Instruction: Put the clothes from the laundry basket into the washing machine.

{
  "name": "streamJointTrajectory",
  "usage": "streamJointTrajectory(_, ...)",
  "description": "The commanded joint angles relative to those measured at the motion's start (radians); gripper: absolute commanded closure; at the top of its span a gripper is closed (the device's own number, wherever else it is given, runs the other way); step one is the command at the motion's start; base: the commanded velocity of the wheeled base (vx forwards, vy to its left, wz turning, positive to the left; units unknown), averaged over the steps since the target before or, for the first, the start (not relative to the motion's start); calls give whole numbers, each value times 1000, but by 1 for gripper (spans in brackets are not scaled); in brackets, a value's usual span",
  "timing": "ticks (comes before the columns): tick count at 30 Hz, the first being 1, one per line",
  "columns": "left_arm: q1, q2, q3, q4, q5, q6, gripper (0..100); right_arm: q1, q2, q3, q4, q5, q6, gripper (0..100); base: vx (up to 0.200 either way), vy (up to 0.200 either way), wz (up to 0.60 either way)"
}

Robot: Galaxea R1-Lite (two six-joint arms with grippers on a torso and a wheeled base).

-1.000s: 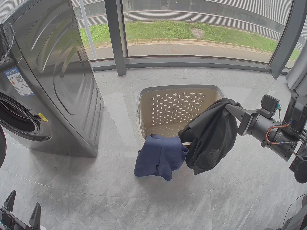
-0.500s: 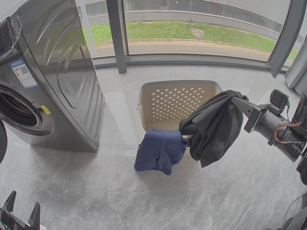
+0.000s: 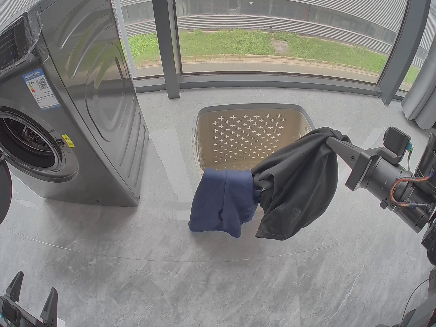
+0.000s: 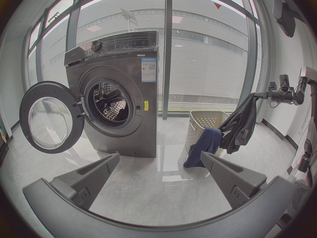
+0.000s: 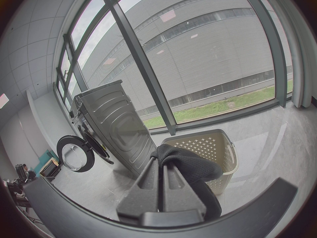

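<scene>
The right gripper is clamped narrow on a bunched fold of a dark grey garment; in the right wrist view the two fingers sit nearly together with the cloth pinched at their tips. The garment hangs from that pinch over the near right corner of the laundry basket. Its long axis runs close to vertical, with the gripped end up and the loose hem down. Lower down, its side looks to be touching a blue garment that is draped over the basket's front rim and hangs outside towards the floor.

The left gripper sits low with its fingers spread wide, holding nothing.

The washing machine stands well apart on the robot's left, its round door swung open. I judge the task is at an early stage. One piece is lifted but not yet carried across, and the blue one is untouched. I cannot tell whether the drum has anything in it.
</scene>
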Motion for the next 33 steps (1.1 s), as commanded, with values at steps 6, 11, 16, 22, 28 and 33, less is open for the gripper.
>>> streamJointTrajectory(6,-2,-9,16,0,1,-2,0,7,1,-4,-1,-2,0,100,0,200,0)
streamJointTrajectory(11,-2,-9,16,0,1,-4,0,23,6,-3,-12,-5,0,100,0,200,0)
streamJointTrajectory(16,-2,-9,16,0,1,-2,0,29,7,-3,-14,-4,0,100,0,200,0)
streamJointTrajectory(22,-2,-9,16,0,1,-2,0,53,7,-4,-17,-4,0,100,0,200,0)
streamJointTrajectory(28,-2,-9,16,0,1,-4,0,64,7,-7,-17,-4,0,100,0,200,0)
streamJointTrajectory(33,-2,-9,16,0,1,1,0,66,7,-9,-17,-4,0,100,0,200,0)
